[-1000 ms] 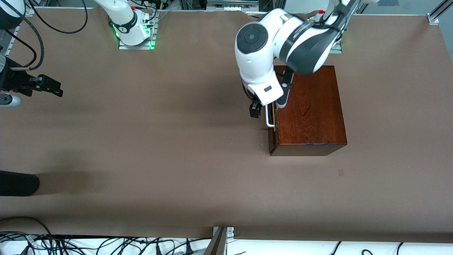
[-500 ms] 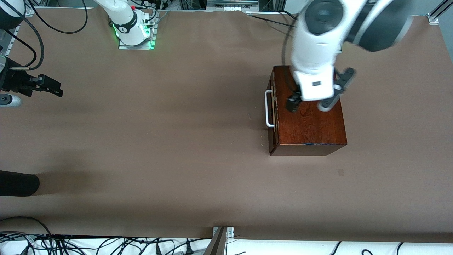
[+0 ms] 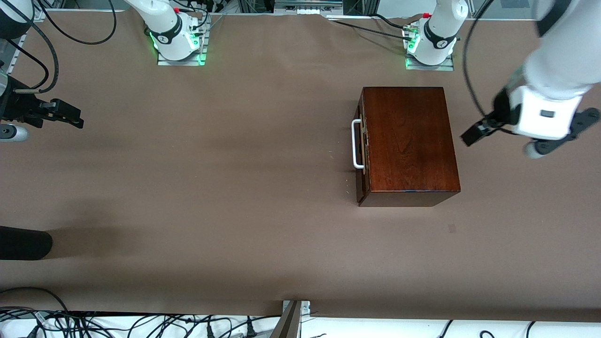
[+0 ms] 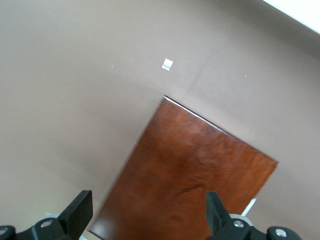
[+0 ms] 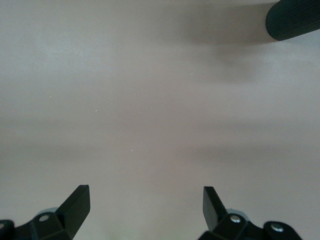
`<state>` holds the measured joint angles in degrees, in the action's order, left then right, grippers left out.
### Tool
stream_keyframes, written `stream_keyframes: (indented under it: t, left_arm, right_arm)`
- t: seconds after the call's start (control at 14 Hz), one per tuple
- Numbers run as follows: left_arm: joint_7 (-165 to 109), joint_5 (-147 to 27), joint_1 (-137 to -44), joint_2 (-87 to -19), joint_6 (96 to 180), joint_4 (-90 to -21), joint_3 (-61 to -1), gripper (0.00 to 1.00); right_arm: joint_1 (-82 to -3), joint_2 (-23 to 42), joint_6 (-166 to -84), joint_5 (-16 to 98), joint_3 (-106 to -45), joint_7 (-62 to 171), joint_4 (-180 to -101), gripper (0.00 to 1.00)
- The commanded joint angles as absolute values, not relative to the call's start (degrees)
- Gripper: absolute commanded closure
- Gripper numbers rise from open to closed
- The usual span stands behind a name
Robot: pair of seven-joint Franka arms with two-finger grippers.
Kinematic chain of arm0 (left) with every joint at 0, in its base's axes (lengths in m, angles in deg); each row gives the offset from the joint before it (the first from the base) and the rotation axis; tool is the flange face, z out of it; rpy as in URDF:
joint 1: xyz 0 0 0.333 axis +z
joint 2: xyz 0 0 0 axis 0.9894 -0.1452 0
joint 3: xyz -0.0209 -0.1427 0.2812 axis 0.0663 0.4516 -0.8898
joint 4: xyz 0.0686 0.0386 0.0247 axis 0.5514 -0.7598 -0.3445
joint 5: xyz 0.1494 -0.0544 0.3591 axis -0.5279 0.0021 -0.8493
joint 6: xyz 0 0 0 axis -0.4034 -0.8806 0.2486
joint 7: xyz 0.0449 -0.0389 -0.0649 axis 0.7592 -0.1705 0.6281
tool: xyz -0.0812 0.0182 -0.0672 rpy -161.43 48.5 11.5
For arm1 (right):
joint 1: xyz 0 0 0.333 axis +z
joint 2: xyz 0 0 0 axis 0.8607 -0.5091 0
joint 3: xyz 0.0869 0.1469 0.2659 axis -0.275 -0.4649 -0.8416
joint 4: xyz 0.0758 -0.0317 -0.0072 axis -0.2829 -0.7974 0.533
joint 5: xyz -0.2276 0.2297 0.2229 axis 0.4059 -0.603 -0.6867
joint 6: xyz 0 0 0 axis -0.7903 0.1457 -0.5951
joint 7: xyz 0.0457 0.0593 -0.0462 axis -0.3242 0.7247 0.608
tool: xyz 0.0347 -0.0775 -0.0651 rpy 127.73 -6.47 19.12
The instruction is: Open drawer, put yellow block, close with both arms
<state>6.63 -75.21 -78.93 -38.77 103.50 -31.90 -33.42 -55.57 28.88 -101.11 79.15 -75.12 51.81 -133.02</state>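
The dark reddish-brown wooden box (image 3: 408, 141) stands near the left arm's base. Its drawer is pushed in, with the white bar handle (image 3: 357, 143) facing the right arm's end of the table. My left gripper (image 3: 483, 126) hangs open and empty above the table, beside the box toward the left arm's end. In the left wrist view the box top (image 4: 190, 170) lies below that open left gripper (image 4: 148, 212). My right gripper (image 3: 69, 115) waits open over bare table at the right arm's end, and the right wrist view shows it (image 5: 145, 205) empty. The yellow block is out of view.
A black rounded object (image 3: 23, 244) juts in at the right arm's end, nearer the front camera, and shows in the right wrist view too (image 5: 295, 20). A small pale mark (image 3: 451, 228) lies on the brown cloth near the box. Cables (image 3: 141, 324) run along the front edge.
The left arm has swung from the drawer handle, across the box top, out toward the left arm's end of the table. Box, drawer and right arm have not moved.
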Motion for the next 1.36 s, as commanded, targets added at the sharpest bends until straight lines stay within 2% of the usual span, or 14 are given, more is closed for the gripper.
stream_keyframes:
  t: [0.0,0.21,0.57,1.29]
  left_arm:
    - [-5.1,-73.4,-78.7,-31.0,108.4,-41.9,-38.4,0.00]
    - [-15.9,-71.7,-79.5,-24.8,115.1,-52.9,-44.0,0.00]
    - [-22.5,-70.3,-80.1,-21.7,121.6,-60.9,-46.8,0.00]
    - [-26.0,-67.6,-78.0,-23.6,121.1,-58.6,-46.7,0.00]
  right_arm:
    - [-55.2,29.1,-100.9,78.9,-74.8,51.1,-132.7,0.00]
    - [-55.2,29.1,-100.9,78.9,-74.8,51.1,-132.7,0.00]
    - [-55.2,29.1,-100.9,78.9,-74.8,51.1,-132.7,0.00]
    - [-55.2,29.0,-101.2,78.9,-74.8,51.1,-132.7,0.00]
